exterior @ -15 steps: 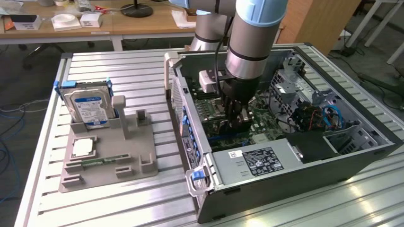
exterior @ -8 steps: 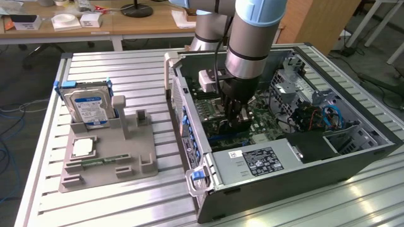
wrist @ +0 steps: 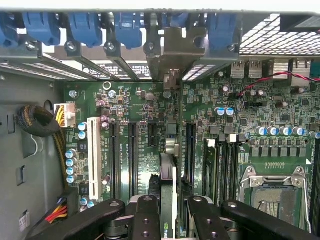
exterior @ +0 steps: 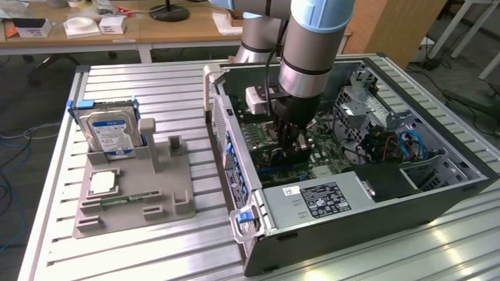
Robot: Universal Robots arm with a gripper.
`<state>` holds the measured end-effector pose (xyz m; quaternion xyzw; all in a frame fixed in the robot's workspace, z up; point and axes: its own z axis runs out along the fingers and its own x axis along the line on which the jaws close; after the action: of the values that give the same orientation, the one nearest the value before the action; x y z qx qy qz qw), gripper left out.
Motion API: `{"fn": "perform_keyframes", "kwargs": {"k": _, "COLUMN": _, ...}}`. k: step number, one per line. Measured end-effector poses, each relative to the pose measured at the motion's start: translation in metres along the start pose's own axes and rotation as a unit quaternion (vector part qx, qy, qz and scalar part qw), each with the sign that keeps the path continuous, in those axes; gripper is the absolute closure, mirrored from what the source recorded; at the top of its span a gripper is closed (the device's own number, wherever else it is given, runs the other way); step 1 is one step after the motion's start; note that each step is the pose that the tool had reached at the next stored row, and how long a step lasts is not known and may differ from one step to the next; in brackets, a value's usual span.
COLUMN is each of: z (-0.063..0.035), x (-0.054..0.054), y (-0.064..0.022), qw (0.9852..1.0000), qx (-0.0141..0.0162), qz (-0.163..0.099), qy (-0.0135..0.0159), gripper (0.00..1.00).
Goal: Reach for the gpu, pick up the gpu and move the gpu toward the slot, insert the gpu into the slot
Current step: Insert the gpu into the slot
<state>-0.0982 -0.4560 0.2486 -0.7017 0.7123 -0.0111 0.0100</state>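
Note:
My gripper [exterior: 290, 147] reaches down into the open computer case [exterior: 437, 202], just above the green motherboard [wrist: 135, 107]. Its black fingers [wrist: 146, 218] stand close on either side of the gpu [wrist: 169, 185], a thin dark card that the wrist view shows edge-on. The gripper [wrist: 172, 222] is shut on it. The card's silver end bracket [wrist: 172, 52] stands against the case's rear wall, between the blue clips [wrist: 85, 25]. The card runs along the board between two long black slots [wrist: 132, 155]. I cannot tell whether its lower edge sits in a slot.
A grey fixture [exterior: 175, 196] on the exterior view's left holds a blue-labelled hard drive [exterior: 109, 132], a processor chip [exterior: 103, 182] and a small green memory stick [exterior: 125, 200]. Inside the case are a power supply [exterior: 328, 199], a processor socket [wrist: 275, 195] and cable bundles [wrist: 37, 120].

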Motion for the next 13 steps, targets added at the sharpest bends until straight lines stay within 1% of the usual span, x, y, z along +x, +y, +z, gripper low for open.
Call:
{"fn": "perform_keyframes", "kwargs": {"k": 9, "z": 0.0002, "x": 0.0001, "y": 0.0009, "qw": 1.0000, "qx": -0.0002, "qz": 0.000, "qy": 0.0001, "gripper": 0.74}}
{"fn": "perform_keyframes", "kwargs": {"k": 13, "z": 0.0020, "x": 0.0000, "y": 0.0010, "qw": 1.0000, "qx": -0.0001, "qz": 0.000, "qy": 0.0000, "gripper": 0.74}}
